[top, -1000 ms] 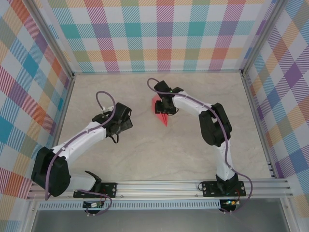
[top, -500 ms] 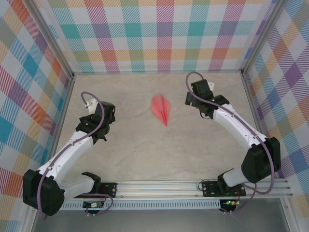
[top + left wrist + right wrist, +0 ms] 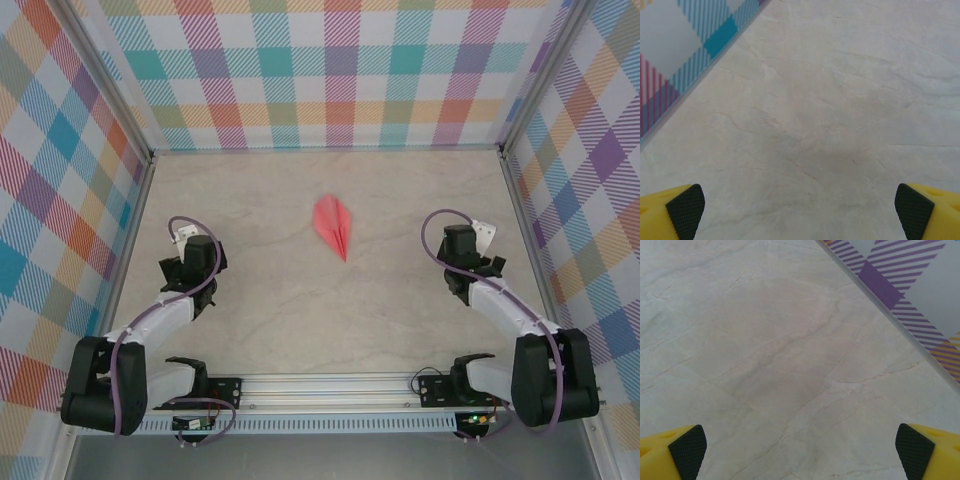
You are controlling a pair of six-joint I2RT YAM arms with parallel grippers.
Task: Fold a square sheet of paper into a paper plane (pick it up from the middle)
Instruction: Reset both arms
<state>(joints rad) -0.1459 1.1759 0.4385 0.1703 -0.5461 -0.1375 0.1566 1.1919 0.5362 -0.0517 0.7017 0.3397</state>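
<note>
My left fingers are spread wide, released, with nothing between them. In my left wrist view the two yellow tips with their black textured pads sit at the bottom corners. Between them lies bare, pale, marbled desk. The foot of the left plaid wall cuts across the upper left corner of that view.

My right fingers are just the same: wide apart and grasping nothing. Their yellow tips and black pads sit at the bottom corners of my right wrist view, with bare desk between. The right plaid wall runs across the upper right corner.

From above, my left arm is folded back near the left side of the desk, its wrist close to the left wall. My right arm is folded back near the right side.

The plane lies flat on the desk, about midway between the side walls and somewhat toward the far wall. It is a slim salmon-pink dart with a ridge running down its length. Its pointed tip is aimed toward the near edge, slanting slightly right, and its wider end faces the far wall. It sits between my two arms, well apart from both, and neither touches it.
</note>
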